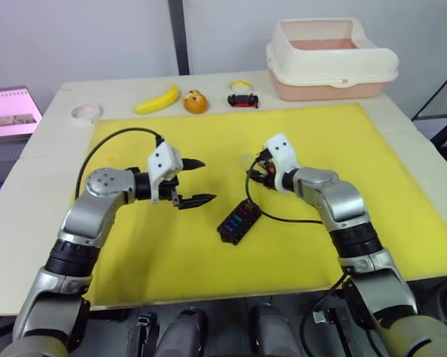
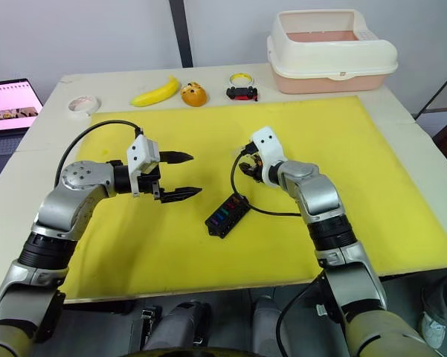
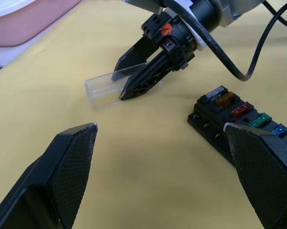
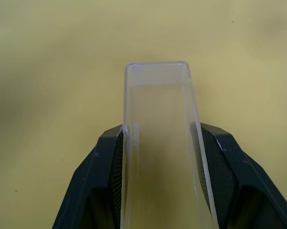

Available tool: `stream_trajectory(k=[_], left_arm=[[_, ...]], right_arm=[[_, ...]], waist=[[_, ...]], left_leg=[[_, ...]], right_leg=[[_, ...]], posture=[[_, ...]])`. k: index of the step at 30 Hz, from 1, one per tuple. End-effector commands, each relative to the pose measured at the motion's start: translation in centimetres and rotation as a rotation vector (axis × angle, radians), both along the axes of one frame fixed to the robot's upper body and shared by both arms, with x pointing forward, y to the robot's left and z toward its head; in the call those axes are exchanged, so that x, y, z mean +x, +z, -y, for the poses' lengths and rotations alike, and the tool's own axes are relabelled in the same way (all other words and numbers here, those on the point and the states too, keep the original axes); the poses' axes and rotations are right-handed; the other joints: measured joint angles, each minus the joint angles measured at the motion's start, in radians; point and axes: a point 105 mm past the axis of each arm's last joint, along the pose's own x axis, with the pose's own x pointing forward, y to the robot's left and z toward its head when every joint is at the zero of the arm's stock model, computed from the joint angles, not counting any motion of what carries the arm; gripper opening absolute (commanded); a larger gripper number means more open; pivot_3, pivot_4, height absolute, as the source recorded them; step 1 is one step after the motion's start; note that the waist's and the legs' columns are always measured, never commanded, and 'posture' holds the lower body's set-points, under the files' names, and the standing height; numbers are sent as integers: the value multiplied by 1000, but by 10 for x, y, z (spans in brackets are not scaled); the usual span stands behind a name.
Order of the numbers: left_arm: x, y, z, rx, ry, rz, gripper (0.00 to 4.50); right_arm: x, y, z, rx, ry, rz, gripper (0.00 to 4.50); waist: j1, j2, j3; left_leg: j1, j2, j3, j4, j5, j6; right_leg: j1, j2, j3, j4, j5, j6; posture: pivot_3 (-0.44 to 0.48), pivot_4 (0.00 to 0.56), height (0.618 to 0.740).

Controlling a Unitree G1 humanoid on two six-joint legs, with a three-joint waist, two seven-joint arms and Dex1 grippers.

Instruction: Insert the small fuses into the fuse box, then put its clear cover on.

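The fuse box (image 1: 239,221) lies on the yellow mat (image 1: 357,149) between your two arms, set at a slant, and its slots already carry a row of small fuses (image 3: 250,117) in grey, brown, red, green and blue. Judging by that filled row, the inserting looks done, or nearly so, though you cannot check every slot from here; what is left is the lid.

The clear cover (image 4: 160,138) is in your right gripper (image 3: 136,81), whose two fingers are closed against its long side walls. It rests low at the mat, just beside the box but apart from it, on the far side. You still have to carry it over, line it up with the slanted box, and press it down.

Your left gripper (image 1: 195,181) hangs near the box on the other side, jaws spread wide and holding nothing.

The mat covers a pale table (image 1: 44,156). Along its far edge lie a tape roll (image 1: 86,111), a banana (image 1: 158,100), an orange round fruit (image 1: 195,101) and a small toy car (image 1: 243,100), with a cream and pink bin (image 1: 331,59) at the far right corner. A laptop screen (image 1: 11,111) sits off to the left.
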Motion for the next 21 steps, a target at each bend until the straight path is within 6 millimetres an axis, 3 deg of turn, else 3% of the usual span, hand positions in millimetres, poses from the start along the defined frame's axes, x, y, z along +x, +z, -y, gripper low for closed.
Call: stream_trajectory(k=[1, 4, 7, 11, 13, 16, 21], left_arm=[[-9, 3, 2, 0, -28, 14, 4500], [-24, 0, -1, -21, -30, -23, 4500], [-53, -8, 0, -45, -46, -73, 4500], [-72, -13, 4, -82, 12, -113, 4500], [-82, -15, 8, -95, 24, -125, 4500], [-81, -25, 13, -89, 120, -99, 4500], [-82, -38, 24, -117, 172, -166, 4500]], right_arm=[[-5, 16, 2, 3, 15, 72, 1706], [-18, 20, 6, -17, 54, 104, 1706], [-46, 28, -1, 50, 179, 124, 1706], [-75, 30, 2, 61, 263, 97, 1706], [-81, 28, 8, 41, 257, 97, 1706], [-78, 34, 24, 31, 182, 123, 1706], [-79, 50, 32, 44, 154, 159, 1706]], waist=[[0, 0, 0], [1, 0, 0], [1, 0, 0], [7, 0, 0], [11, 0, 0], [12, 0, 0], [12, 1, 0]], left_leg=[[0, 0, 0, 0, 0, 0], [0, 0, 0, 0, 0, 0], [0, 0, 0, -1, 0, 0], [0, 0, 0, -1, 0, 0], [0, 0, 0, 0, -2, 3], [1, 0, 0, 0, -2, 4], [1, 0, 0, 0, -2, 3]], right_leg=[[0, 0, 0, 0, 0, 0], [0, 0, 0, 1, 0, 0], [0, 0, 0, 1, 0, 0], [0, 0, 1, 0, 0, 0], [1, 0, 1, 0, 0, 0], [2, 0, 1, -2, 0, 0], [2, 0, 1, -2, 0, 0]], posture=[[0, 150, 740], [0, 150, 740], [0, 150, 740], [0, 150, 740], [0, 150, 740], [0, 150, 740], [0, 150, 740]])
